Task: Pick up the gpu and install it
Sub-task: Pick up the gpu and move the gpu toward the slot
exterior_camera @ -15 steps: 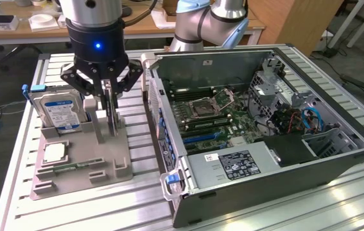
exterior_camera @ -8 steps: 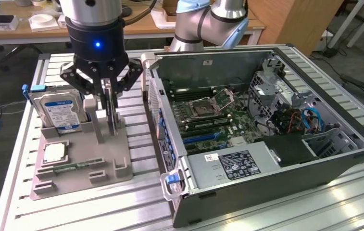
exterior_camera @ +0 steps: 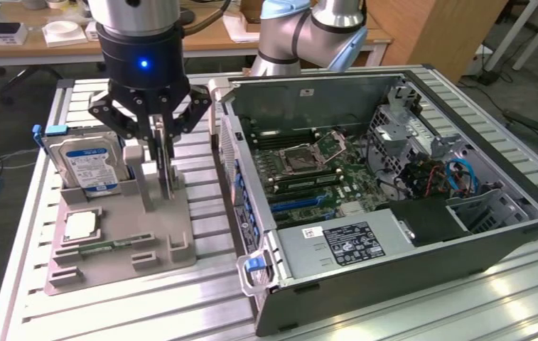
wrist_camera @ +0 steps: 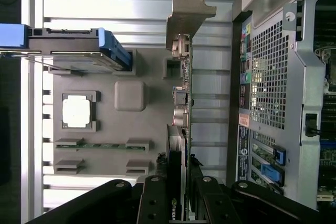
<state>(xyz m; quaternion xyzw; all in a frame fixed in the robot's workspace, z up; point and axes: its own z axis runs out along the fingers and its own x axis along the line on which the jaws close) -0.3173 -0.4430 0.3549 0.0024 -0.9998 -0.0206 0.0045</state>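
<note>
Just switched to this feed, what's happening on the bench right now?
The arm's hand is closed on the gpu, which it holds above the gray parts holder, beside the blue-labelled hard drive. The card has been lifted out of the holder. The open computer case lies next to the holder, on the exterior view's right, and the card is not yet installed in it.
</note>
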